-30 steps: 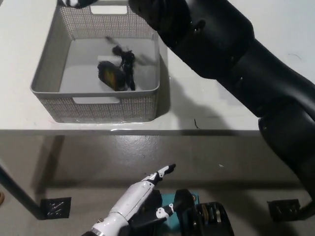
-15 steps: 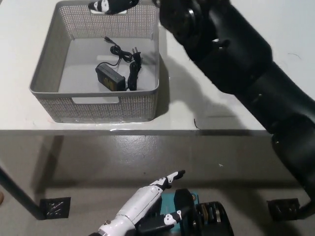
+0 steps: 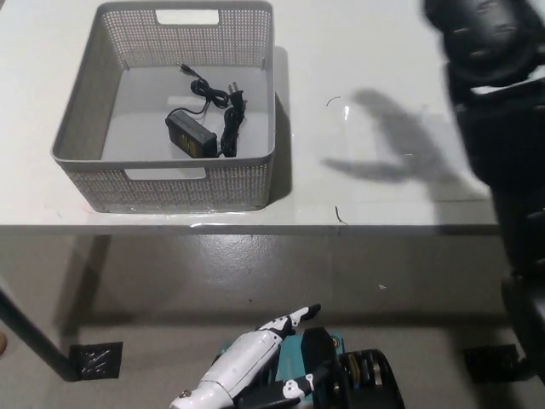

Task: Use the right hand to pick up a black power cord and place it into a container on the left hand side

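The black power cord [image 3: 209, 119], an adapter brick with a coiled cable and plug, lies on the floor of the grey perforated basket [image 3: 85, 111] at the left of the white table. My black right arm [image 3: 487, 36] shows as a blurred shape at the top right, well away from the basket and above the table. Its hand is out of view past the top edge. My white left hand [image 3: 247, 366] rests low at the bottom, below the table edge, fingers extended and holding nothing.
The white table [image 3: 366, 196] spreads to the right of the basket, with the arm's shadow [image 3: 387, 141] across it. The table's front edge [image 3: 255, 228] runs across the middle of the picture. Below it are a grey floor and a table leg [image 3: 34, 341].
My right arm has swung from over the basket to the far right side. The cord, in motion a second ago, now lies still in the basket. The left hand has barely moved.
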You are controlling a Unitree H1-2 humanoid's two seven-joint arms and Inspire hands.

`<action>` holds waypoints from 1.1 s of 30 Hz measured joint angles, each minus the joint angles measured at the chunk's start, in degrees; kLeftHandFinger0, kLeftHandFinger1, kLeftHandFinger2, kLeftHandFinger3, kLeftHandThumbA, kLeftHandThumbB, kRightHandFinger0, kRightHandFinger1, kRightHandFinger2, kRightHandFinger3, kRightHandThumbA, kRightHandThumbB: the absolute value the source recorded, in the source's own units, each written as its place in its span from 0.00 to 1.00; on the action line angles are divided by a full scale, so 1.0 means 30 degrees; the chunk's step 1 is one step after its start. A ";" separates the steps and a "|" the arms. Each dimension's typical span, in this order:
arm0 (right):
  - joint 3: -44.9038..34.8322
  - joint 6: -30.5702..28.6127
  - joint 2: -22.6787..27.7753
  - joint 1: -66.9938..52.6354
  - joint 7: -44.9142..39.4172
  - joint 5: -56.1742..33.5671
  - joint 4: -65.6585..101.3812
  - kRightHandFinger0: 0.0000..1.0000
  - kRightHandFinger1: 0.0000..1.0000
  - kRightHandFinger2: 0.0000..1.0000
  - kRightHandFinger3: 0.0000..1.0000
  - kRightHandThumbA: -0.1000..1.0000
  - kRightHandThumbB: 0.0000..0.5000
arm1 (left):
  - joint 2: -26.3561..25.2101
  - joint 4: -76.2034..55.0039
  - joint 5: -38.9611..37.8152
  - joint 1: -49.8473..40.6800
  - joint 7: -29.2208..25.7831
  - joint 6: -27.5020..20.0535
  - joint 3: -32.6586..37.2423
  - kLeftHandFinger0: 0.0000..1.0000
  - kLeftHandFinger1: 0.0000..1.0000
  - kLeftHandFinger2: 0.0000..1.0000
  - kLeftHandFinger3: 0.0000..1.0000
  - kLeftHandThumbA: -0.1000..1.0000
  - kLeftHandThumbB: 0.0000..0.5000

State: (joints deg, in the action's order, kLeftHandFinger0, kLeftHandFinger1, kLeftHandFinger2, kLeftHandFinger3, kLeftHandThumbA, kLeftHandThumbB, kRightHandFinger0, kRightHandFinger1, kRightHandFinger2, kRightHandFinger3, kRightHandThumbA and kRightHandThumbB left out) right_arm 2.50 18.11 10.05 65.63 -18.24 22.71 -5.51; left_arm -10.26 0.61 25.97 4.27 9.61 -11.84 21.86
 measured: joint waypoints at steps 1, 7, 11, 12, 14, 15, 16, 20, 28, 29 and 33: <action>-0.0527 0.0133 0.0141 -0.0163 -0.0057 -0.0415 0.0493 1.00 1.00 1.00 1.00 1.00 0.92 | -0.0009 0.0000 0.0012 -0.0045 -0.0001 0.0001 -0.0032 0.92 0.99 1.00 1.00 0.82 0.25; -0.3625 0.1102 0.0581 -0.2174 -0.0203 -0.2504 0.4022 1.00 1.00 1.00 1.00 1.00 0.72 | -0.0151 0.0001 0.0024 -0.0277 -0.0006 0.0000 -0.0270 0.92 1.00 1.00 1.00 0.81 0.29; -0.5382 0.1650 0.0646 -0.5256 -0.0234 -0.4044 0.7370 1.00 1.00 1.00 1.00 0.99 0.81 | -0.0272 -0.0005 -0.0006 -0.0487 -0.0011 0.0003 -0.0507 0.94 1.00 1.00 1.00 0.79 0.27; -0.5560 0.1703 0.0644 -0.5729 -0.0234 -0.4240 0.7750 1.00 1.00 1.00 1.00 0.98 0.83 | -0.0272 -0.0007 -0.0017 -0.0501 -0.0013 0.0004 -0.0553 0.94 1.00 1.00 1.00 0.78 0.27; -0.6133 0.1866 0.0645 -0.7266 -0.0249 -0.5004 0.9173 1.00 1.00 1.00 1.00 0.98 0.82 | -0.0277 -0.0011 -0.0067 -0.0547 -0.0019 0.0010 -0.0807 0.95 1.00 1.00 1.00 0.80 0.29; -0.6481 0.1950 0.0642 -0.8207 -0.0265 -0.5515 0.9976 1.00 1.00 1.00 1.00 0.98 0.78 | -0.0278 -0.0014 -0.0104 -0.0563 -0.0033 0.0017 -0.1048 0.95 1.00 1.00 1.00 0.83 0.29; -0.6601 0.1966 0.0642 -0.8561 -0.0273 -0.5697 1.0233 1.00 1.00 1.00 1.00 0.98 0.80 | -0.0275 -0.0016 -0.0111 -0.0564 -0.0035 0.0018 -0.1135 0.96 1.00 1.00 1.00 0.84 0.27; -0.7152 0.1941 0.0510 -1.2269 -0.0321 -0.7273 1.2490 1.00 1.00 1.00 1.00 0.99 0.83 | -0.0263 -0.0075 -0.0186 -0.0564 -0.0099 0.0016 -0.1705 0.98 1.00 1.00 1.00 0.86 0.30; -0.5499 0.0352 -0.1188 -2.0173 -0.0615 -0.8622 1.2611 1.00 1.00 1.00 1.00 1.00 0.72 | -0.0145 -0.0077 -0.0415 -0.0576 -0.0301 -0.0025 -0.2511 0.97 1.00 1.00 1.00 0.88 0.36; -0.5027 -0.0070 -0.1470 -2.1141 -0.0698 -0.8703 1.1942 1.00 1.00 1.00 1.00 1.00 0.68 | -0.0123 -0.0071 -0.0519 -0.0571 -0.0301 -0.0025 -0.2541 0.97 1.00 1.00 1.00 0.88 0.35; -0.4033 -0.1179 -0.1725 -2.2752 -0.0826 -0.8798 0.9812 1.00 1.00 1.00 1.00 0.99 0.71 | -0.0047 -0.0053 -0.0676 -0.0554 -0.0303 -0.0027 -0.2583 0.98 1.00 1.00 1.00 0.85 0.32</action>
State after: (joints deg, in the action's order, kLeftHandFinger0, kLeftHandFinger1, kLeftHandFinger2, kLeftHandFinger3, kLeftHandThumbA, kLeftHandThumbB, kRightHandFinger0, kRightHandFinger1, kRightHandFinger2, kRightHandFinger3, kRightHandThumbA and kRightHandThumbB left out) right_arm -9.60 14.57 4.87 -2.63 -20.72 -3.69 23.92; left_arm -10.40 0.45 23.94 2.61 8.70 -11.92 14.11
